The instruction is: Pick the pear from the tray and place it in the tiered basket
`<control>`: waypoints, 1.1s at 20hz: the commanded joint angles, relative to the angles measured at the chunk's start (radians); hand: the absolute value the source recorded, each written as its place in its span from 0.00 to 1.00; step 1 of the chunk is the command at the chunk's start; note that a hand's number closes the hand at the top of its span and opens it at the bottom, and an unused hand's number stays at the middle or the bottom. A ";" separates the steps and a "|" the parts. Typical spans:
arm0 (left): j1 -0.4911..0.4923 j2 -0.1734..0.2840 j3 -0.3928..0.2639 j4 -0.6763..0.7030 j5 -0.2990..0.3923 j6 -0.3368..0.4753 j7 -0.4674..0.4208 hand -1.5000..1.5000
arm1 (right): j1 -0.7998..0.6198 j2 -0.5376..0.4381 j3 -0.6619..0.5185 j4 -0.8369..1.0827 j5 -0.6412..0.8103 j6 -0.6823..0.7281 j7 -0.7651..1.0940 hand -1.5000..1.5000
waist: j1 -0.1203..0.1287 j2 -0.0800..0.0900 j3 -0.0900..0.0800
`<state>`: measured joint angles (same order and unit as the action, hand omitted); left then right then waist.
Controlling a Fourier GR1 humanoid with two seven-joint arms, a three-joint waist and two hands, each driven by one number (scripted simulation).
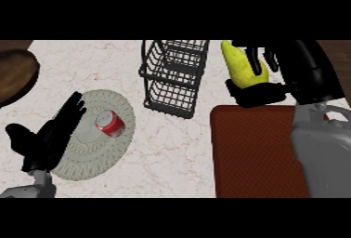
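The desk (178, 153) had a pale marble top with thin brown veins. At the far left edge a dark wooden round thing (15, 74) lay partly out of view, and dark wood showed also at the far right corner. A red tray (257, 153) lay at the right side, its near part running to the lower edge and its right part hidden by the grey right forearm. The black wire basket (172, 76) stood at the far middle, just left of the tray's far corner. A round woven mat (93, 135) lay at the left with a red can (109, 123) on it.

The right hand (264, 90) was above the tray's far edge, just beside the basket, with its fingers curled round the yellow pear (243, 65). The left hand (48, 135) rested over the mat's left rim, fingers straight and released. Bare marble stayed open between the mat and the tray and before the basket.
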<state>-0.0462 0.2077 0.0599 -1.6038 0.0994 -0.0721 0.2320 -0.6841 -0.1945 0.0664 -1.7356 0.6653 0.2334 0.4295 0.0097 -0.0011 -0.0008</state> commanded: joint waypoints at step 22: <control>-0.006 -0.032 0.012 0.001 -0.021 -0.024 0.013 0.50 | -0.348 0.194 0.098 0.671 0.157 -0.287 0.042 1.00 | 0.003 0.002 0.001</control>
<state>-0.0775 0.1950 0.0906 -1.5865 0.0908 -0.0968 0.2463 -1.0036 -0.0022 0.1466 -1.1329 0.7983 -0.0185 0.4784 0.0123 0.0018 -0.0003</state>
